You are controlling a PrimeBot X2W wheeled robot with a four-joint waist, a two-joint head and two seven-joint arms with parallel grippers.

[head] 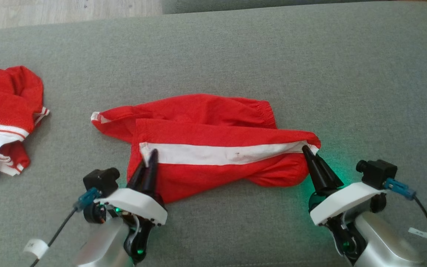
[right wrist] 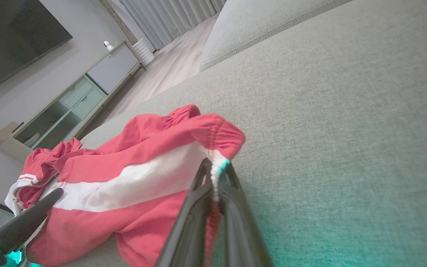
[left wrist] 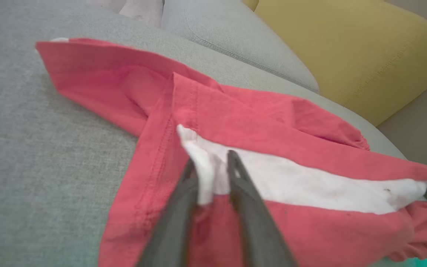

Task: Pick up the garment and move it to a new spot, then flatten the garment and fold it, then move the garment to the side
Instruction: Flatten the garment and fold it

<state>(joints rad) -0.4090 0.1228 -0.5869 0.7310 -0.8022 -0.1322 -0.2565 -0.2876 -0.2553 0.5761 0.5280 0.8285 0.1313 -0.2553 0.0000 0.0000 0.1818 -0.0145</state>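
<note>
— Where's the garment (head: 206,129)?
— Mid-cushion (head: 235,48), on coarse grey weave: rumpled red cloth with a white stripe (head: 221,154).
— And the arms?
— Both reach in low. The right gripper (head: 306,150) is clamped on the stripe's gathered end. The left gripper (head: 149,154) straddles the other end; it's still closing, so it doesn't grip yet.

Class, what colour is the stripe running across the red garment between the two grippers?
The stripe is white; the head view shows it best.
</note>
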